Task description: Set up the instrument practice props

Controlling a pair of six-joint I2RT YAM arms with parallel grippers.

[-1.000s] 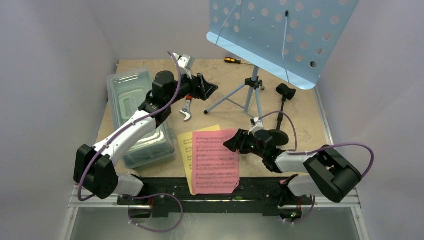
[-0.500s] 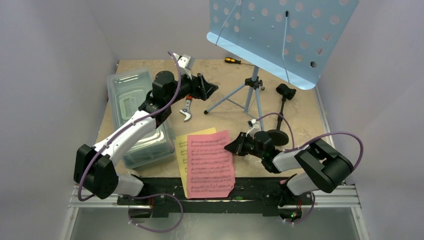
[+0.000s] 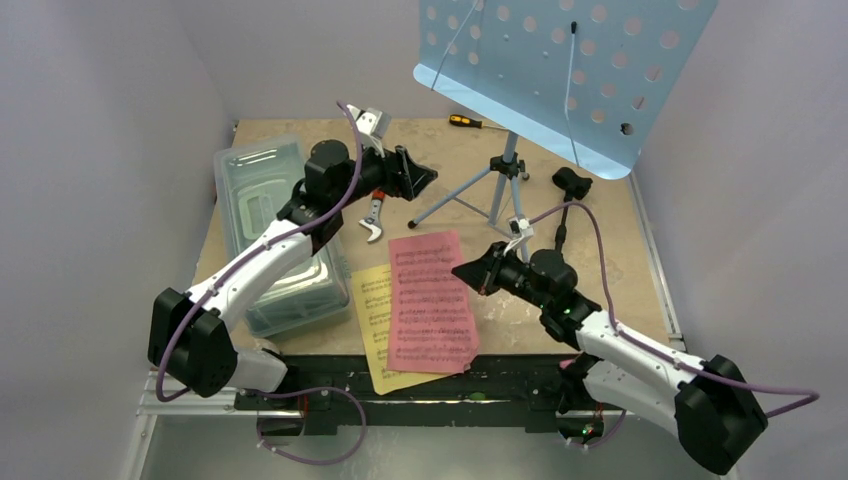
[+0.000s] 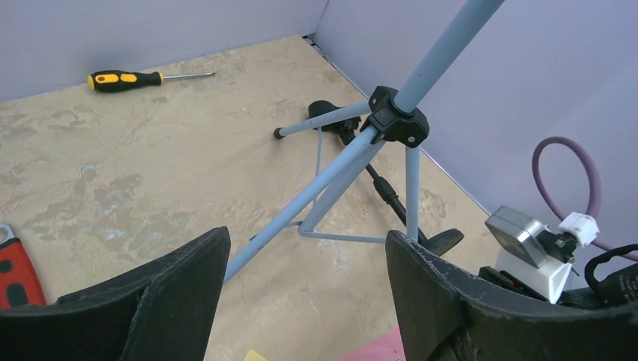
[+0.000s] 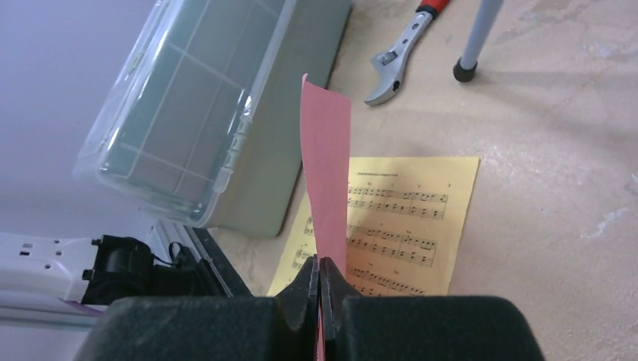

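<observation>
Pinching the pink sheet-music page (image 3: 430, 300) at its right edge, the right gripper (image 3: 462, 272) has its two fingers pressed flat together on the paper. In the right wrist view the gripper (image 5: 320, 263) shows no gap between the jaws, and the pink page (image 5: 325, 150) runs away from the pinch almost edge-on. It passes over the yellow sheet-music page (image 5: 406, 203), which lies flat on the table with its staves readable. From above, the pink page covers the right part of the yellow page (image 3: 372, 320), and its far edge comes close to the jaw end of the red-handled wrench (image 3: 373, 218).

The left gripper (image 3: 425, 175) hangs above the table (image 3: 600, 240) over the wrench's handle, pointing toward the tripod. Its fingers stand wide apart and grip nothing. In the left wrist view the space between the left gripper's (image 4: 307, 241) fingers frames a leg of the light blue music stand (image 4: 395, 120), with no contact. Behind the tripod the black mic stand (image 4: 384, 188) lies on its side.

The music stand (image 3: 570, 70) is upright at the back of the table, its perforated desk tilted. A clear lidded box (image 3: 270, 230) sits at the left, and a yellow-and-black screwdriver (image 3: 465, 121) lies near the back wall.
</observation>
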